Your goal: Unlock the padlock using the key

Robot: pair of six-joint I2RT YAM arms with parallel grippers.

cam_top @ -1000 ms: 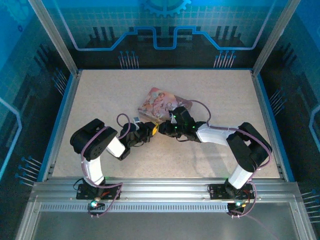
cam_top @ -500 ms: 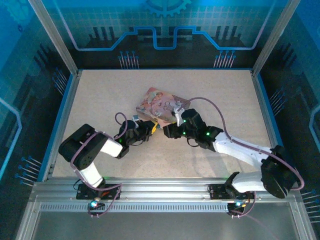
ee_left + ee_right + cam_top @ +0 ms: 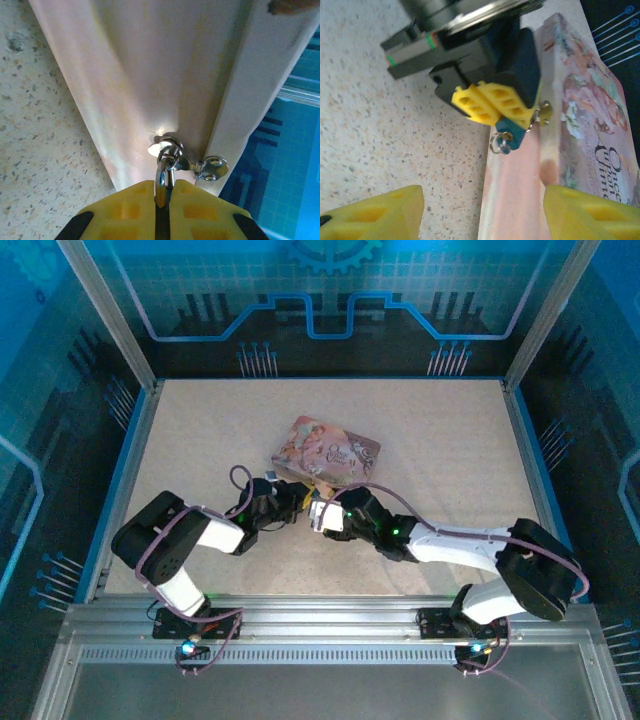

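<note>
1. Looking down on a speckled desk (image 3: 200, 440) with a pink tin (image 3: 325, 448) lying near its middle.
2. Clamping the padlock (image 3: 512, 131) with the left gripper (image 3: 487, 102), jaws closed on it, right against the tin's near side.
3. Holding the right gripper (image 3: 483, 200) near the padlock, jaws wide apart, gripping nothing.
</note>
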